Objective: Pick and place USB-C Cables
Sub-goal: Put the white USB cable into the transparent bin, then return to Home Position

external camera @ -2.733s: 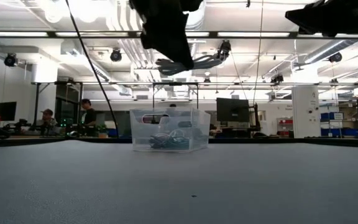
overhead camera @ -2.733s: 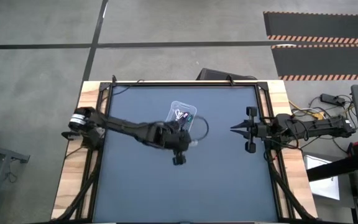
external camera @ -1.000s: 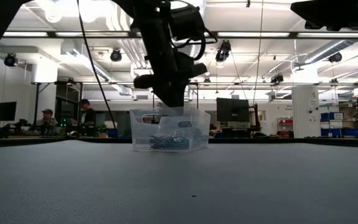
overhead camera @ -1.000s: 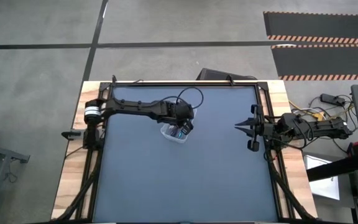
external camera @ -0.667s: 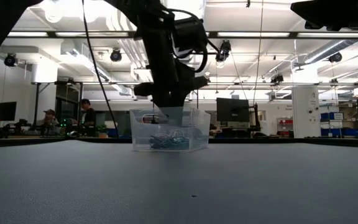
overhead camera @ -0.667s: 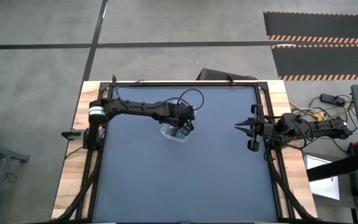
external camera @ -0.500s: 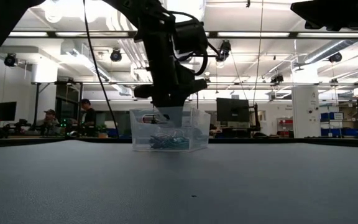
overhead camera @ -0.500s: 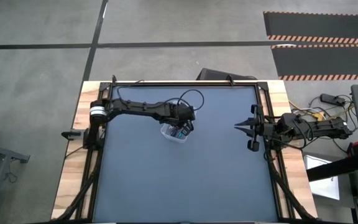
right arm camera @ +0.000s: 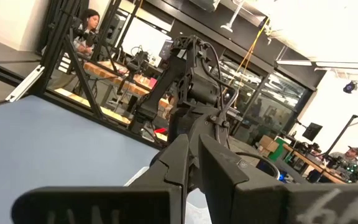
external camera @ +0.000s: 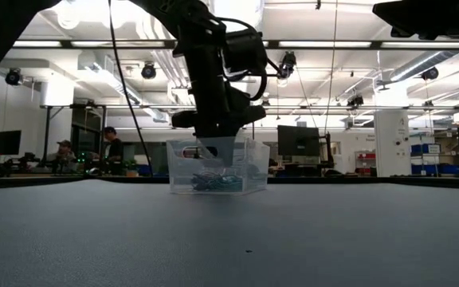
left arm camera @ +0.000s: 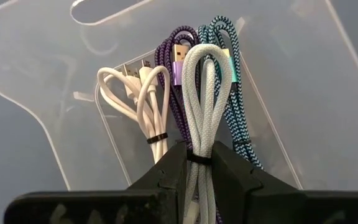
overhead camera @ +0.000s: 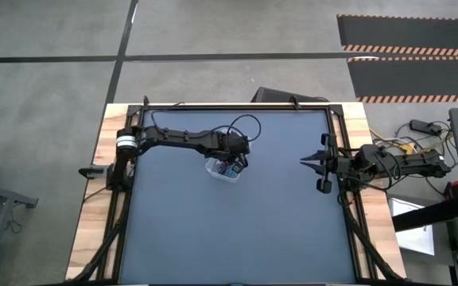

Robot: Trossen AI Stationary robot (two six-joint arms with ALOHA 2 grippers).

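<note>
Left wrist view is showing the left claw (left arm camera: 199, 171) closed on a light grey braided cable (left arm camera: 202, 99), its two fingers pinching the bundle right at the small black tie. The claw is hanging over the clear bin (left arm camera: 303, 93), which is sitting on the dark table (overhead camera: 229, 230) a little left of centre and toward the far side. Lying in the bin beneath it are three more USB-C cables: a white cable (left arm camera: 143, 102), a purple cable (left arm camera: 169, 74) and a teal cable (left arm camera: 229, 81).

Each bundle is looking light, soft and floppy (the braided jackets should be giving decent grip, the smooth white one less so). The tie is seeming the best place to take hold, since there all the strands are being gathered together; a grip elsewhere would probably be catching only one loop and letting the rest sag or unravel.

The held cable's long axis is running straight out from the claw, its folded loop end pointing away from the fingers. The other three are lying roughly parallel to it, side by side.

Over at the right edge of the table, the right claw (overhead camera: 307, 164) is waiting, fingers closed on nothing.
</note>
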